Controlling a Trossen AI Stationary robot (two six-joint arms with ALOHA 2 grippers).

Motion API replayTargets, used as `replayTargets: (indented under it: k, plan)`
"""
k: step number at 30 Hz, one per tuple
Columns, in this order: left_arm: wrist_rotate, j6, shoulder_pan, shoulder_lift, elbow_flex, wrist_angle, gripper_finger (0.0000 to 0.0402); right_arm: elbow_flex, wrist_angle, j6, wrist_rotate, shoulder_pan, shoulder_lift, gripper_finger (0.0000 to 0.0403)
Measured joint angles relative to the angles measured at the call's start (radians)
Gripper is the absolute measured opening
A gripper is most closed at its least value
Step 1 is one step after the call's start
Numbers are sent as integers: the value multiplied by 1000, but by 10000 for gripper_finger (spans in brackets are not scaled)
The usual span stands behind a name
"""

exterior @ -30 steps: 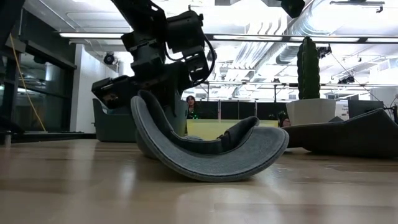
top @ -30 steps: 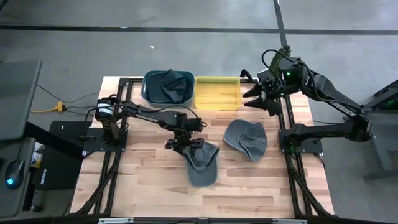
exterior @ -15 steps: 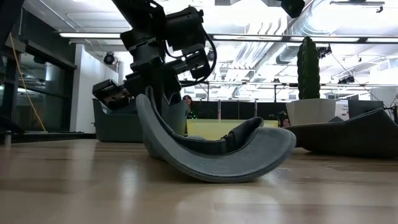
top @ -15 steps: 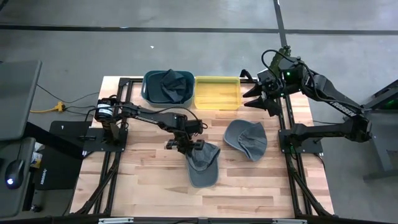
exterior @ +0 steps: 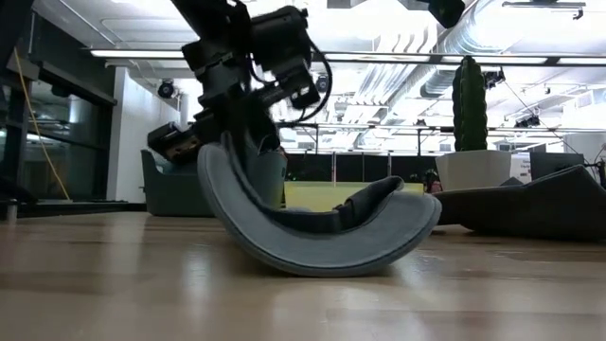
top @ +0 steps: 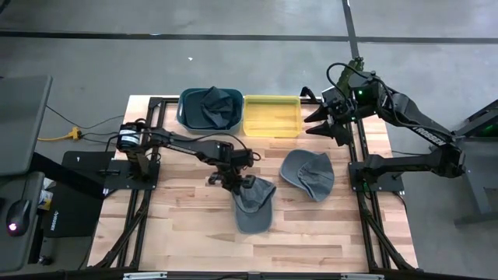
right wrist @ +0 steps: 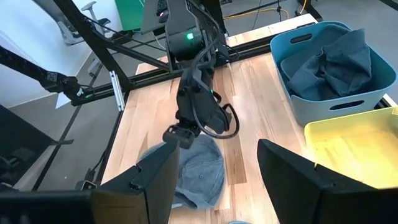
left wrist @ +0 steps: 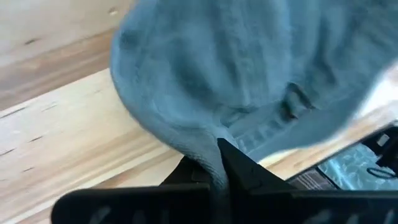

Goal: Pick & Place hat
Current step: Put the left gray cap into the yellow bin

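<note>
A grey-blue hat (top: 254,208) lies on the wooden table near its middle, brim toward the near edge; it also shows in the low view (exterior: 322,242). My left gripper (top: 236,183) is shut on its far-left edge. A second hat (top: 307,173) lies flat to its right. A third hat (top: 210,105) sits in the blue bin (top: 187,117). My right gripper (top: 331,124) hangs open, high over the far right of the table, with nothing between its fingers (right wrist: 161,177). My left gripper pinches a raised ridge of cloth at the crown's far-left edge (left wrist: 211,149) between its two fingers (left wrist: 245,174). One layer or several, I cannot tell. The fingers slant down from the table's far left. That edge stands up (exterior: 213,166) while the rest of the hat lies on the table.
A yellow bin (top: 272,117) stands beside the blue bin at the far edge. Black frame rails (top: 359,179) run along both sides of the table. Bare wood lies toward the near edge (top: 233,253).
My left gripper has shut on the hat's far-left edge and rolled a little at the wrist without leaving its place. The hat rocked slightly to the right and back, its held edge staying raised.
</note>
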Motion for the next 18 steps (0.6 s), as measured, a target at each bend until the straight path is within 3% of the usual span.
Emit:
replayTargets:
  k: [9, 18]
  plan:
    - [-85, 118, 0, -20, 125, -98, 0, 0, 0, 1, 0, 0, 0, 211]
    - [-178, 331, 0, -17, 333, -378, 0, 0, 4, -24, -9, 0, 0, 211]
